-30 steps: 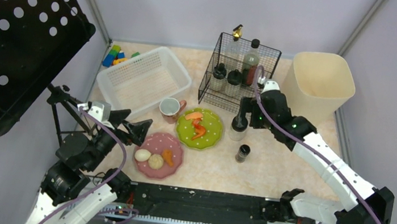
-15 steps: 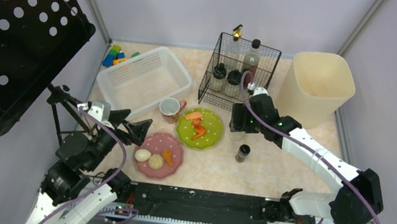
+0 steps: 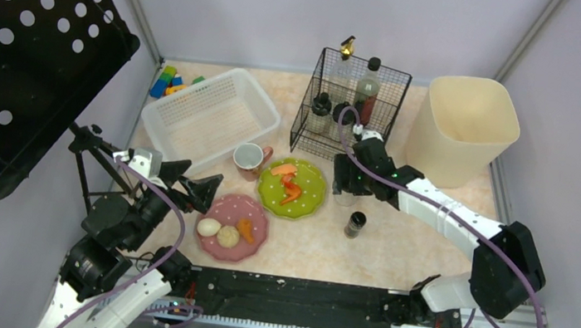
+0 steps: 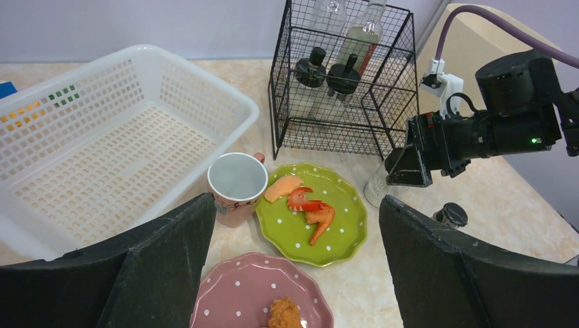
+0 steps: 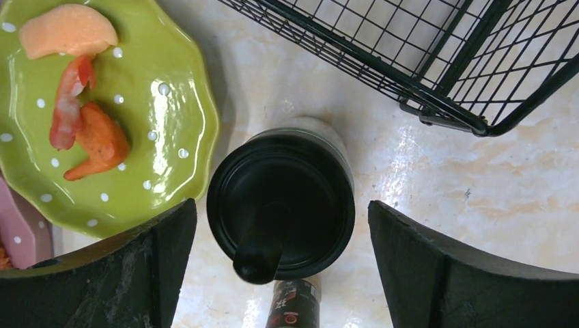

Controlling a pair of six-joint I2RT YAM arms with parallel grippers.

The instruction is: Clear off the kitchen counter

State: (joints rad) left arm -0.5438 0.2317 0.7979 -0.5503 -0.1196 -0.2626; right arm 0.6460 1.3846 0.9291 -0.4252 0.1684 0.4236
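Note:
The marbled kitchen counter (image 3: pixel 411 246) holds a green plate (image 3: pixel 292 188) with shrimp and a peach slice, a pink plate (image 3: pixel 233 226) with food, a pink mug (image 3: pixel 248 159), a black-lidded jar (image 5: pixel 281 198) and a small dark bottle (image 3: pixel 356 224). My right gripper (image 3: pixel 346 177) is open and points down at a slant over the jar, one finger on each side of its lid in the right wrist view (image 5: pixel 280 225). My left gripper (image 3: pixel 197 182) is open and empty, high over the counter's front left; its wrist view (image 4: pixel 297 201) looks over both plates.
A black wire rack (image 3: pixel 350 104) with bottles stands just behind the jar. A white basket (image 3: pixel 209 116) sits at the back left, with toy blocks (image 3: pixel 167 82) behind it. A beige bin (image 3: pixel 463 127) stands at the back right. A black perforated panel (image 3: pixel 24 56) hangs at the left.
My right gripper has moved down beside the wire rack, and now covers the jar from above. The left arm has not moved.

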